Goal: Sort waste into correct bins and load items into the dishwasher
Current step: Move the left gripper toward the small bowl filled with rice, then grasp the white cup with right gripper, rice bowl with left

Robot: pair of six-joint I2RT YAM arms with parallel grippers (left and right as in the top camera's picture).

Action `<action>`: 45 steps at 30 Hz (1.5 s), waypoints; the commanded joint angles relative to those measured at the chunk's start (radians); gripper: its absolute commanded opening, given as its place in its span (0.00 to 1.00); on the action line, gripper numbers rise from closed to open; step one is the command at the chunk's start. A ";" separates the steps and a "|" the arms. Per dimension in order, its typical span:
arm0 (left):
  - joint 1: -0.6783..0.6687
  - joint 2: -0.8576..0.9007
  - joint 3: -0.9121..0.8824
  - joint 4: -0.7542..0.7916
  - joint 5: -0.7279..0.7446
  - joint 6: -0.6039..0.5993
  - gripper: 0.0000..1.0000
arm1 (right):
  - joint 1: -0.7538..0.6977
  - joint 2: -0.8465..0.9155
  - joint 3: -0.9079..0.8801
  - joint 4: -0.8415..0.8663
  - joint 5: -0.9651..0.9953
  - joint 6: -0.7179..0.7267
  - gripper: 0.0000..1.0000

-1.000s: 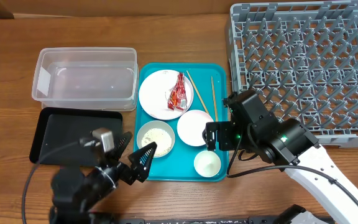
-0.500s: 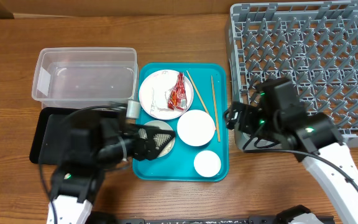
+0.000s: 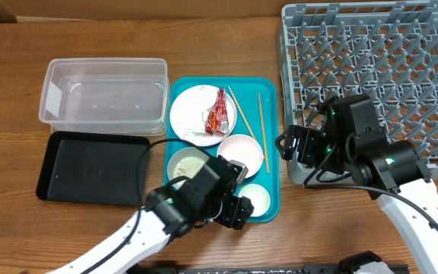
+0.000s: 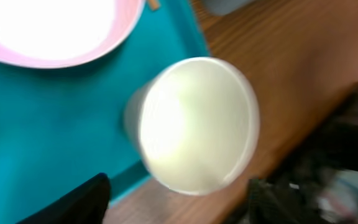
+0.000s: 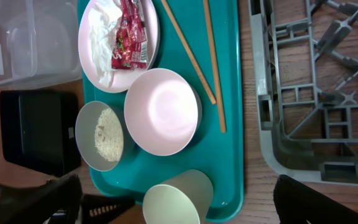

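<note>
On the teal tray [image 3: 179,90], a white plate [image 3: 192,110] holds the red-and-white wrapper [image 3: 217,113] and a white tissue [image 5: 103,37]. Two chopsticks [image 3: 262,122] lie beside it. A pinkish bowl [image 3: 240,151], a bowl of rice [image 3: 188,163] and a small cup [image 3: 255,198] stand in front. My left gripper [image 3: 233,211] is open beside the cup [image 4: 194,124] and touches nothing. My right gripper [image 3: 295,144] is open and empty, high over the tray's right edge, by the grey rack [image 3: 379,84]. The clear tub [image 3: 105,91] and black tray [image 3: 90,167] are empty.
The rack [image 5: 316,93] fills the right side, its near left corner close to my right gripper. The tub and black tray lie left of the teal tray [image 5: 229,155]. My left arm [image 3: 192,199] crosses the table's front edge, partly over the rice bowl [image 5: 101,135].
My left arm has swung right from the black tray, across the rice bowl, to the cup at the tray's front. My right arm has lifted away from the cup toward the rack.
</note>
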 commanded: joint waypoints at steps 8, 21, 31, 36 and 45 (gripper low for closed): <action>-0.006 0.142 0.068 0.022 -0.122 0.017 0.22 | -0.003 -0.014 0.003 0.003 -0.008 -0.011 1.00; 0.182 0.084 0.372 -0.306 0.081 0.092 0.04 | -0.003 -0.016 0.003 -0.002 -0.045 -0.066 1.00; 0.698 0.052 0.396 -0.276 1.043 0.234 0.04 | 0.005 -0.025 0.003 0.205 -0.640 -0.338 0.99; 0.739 0.053 0.396 -0.240 1.192 0.237 0.04 | 0.077 -0.023 0.003 0.365 -0.722 -0.316 1.00; 0.732 0.052 0.396 -0.220 1.250 0.237 0.04 | 0.189 -0.014 0.003 0.534 -0.678 -0.246 0.81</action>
